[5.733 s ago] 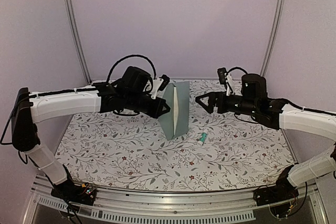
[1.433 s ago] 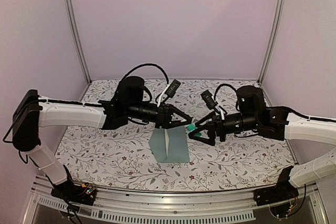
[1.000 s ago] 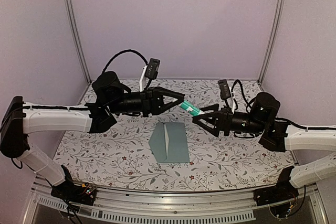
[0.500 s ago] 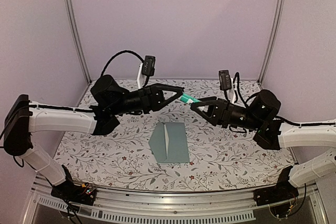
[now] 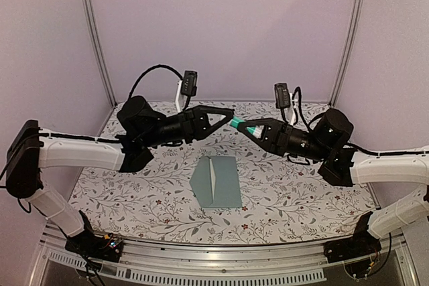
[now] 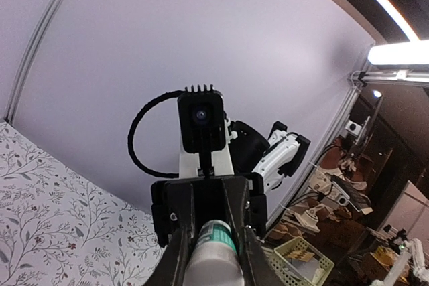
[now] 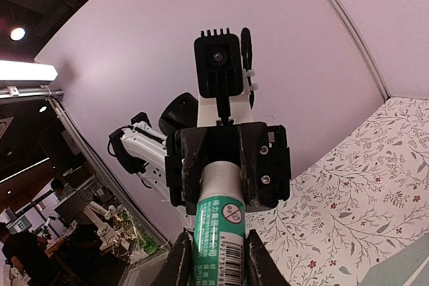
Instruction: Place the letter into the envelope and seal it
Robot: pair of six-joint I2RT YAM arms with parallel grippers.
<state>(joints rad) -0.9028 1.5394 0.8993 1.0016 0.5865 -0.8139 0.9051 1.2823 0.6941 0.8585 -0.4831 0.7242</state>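
Observation:
The pale teal envelope lies flat on the floral table, near the front middle. A narrow whitish strip runs along its centre. The letter is hidden from view. High above the envelope, a white-and-green glue stick hangs in the air between both arms. My left gripper is shut on its pale end. My right gripper is shut on its green printed body. The two grippers face each other tip to tip, and each wrist view shows the other's jaws head-on.
The floral table cloth spreads around the envelope. Metal frame posts stand at the back corners against lilac walls. The left arm and right arm reach inward over the table's rear half.
The right gripper has moved in from the right and closed on the glue stick that the left gripper holds up. The envelope has gone from upright in the left gripper to flat on the table, farther to the front.

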